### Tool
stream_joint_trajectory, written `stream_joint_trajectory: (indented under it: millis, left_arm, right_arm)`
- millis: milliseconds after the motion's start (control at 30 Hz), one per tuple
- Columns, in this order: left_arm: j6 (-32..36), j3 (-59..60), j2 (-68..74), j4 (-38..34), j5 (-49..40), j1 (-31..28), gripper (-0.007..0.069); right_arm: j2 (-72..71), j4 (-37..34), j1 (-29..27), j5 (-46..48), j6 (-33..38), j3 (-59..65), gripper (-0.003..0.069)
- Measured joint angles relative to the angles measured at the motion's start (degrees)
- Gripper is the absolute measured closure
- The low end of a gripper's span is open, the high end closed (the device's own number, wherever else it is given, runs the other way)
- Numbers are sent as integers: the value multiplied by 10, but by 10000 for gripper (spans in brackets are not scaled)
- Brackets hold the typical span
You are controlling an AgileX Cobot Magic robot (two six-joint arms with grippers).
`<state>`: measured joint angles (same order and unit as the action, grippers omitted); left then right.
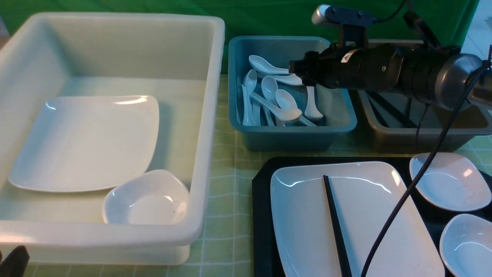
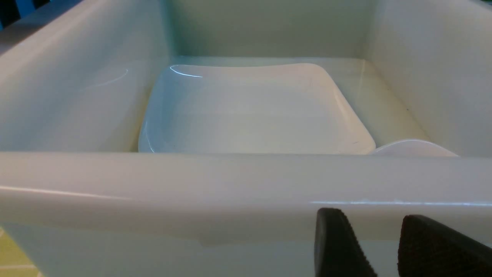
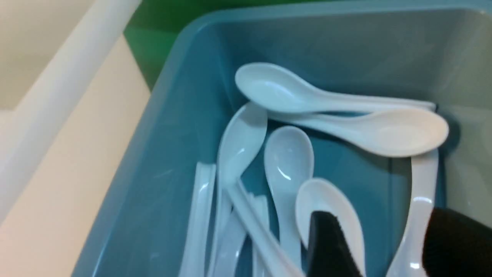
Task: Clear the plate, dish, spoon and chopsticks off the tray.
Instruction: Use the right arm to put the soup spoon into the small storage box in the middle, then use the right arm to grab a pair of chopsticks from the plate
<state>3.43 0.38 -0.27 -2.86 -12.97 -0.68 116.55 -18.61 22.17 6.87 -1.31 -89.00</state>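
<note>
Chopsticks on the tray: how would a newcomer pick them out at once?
Find the black tray at the front view's near right. A large white plate sits on it, and the chopsticks lie front to back on the plate, a little left of its middle. They are thin, straight and black; the small dishes beside them are white.

Right arm reaches level leftward, right hand spread and empty; left hand low, likewise spread.

Even bright light, glare on plate, soft focus
</note>
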Motion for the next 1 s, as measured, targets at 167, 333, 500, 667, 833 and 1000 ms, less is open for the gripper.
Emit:
stream_joint_trajectory:
  millis: [167, 333, 500, 667, 833, 1000]
  left_arm:
    - [0, 0, 0, 0, 0, 0, 400]
    - [0, 0, 0, 0, 0, 0, 400]
    - [0, 0, 0, 1, 0, 0, 400]
    - [0, 0, 0, 1, 0, 0, 400]
    - [0, 0, 0, 3, 0, 0, 400]
    - [0, 0, 0, 3, 0, 0, 400]
  right_arm:
    - [-59, 1, -1, 103, 57, 0, 316]
    - [-174, 2, -5, 303, 122, -2, 440]
    - [-255, 20, -4, 525, 123, -3, 599]
    - [-269, 41, 13, 604, 84, 55, 627]
    - [-266, 49, 67, 541, 28, 191, 571]
    - [-261, 91, 123, 441, -38, 274, 412]
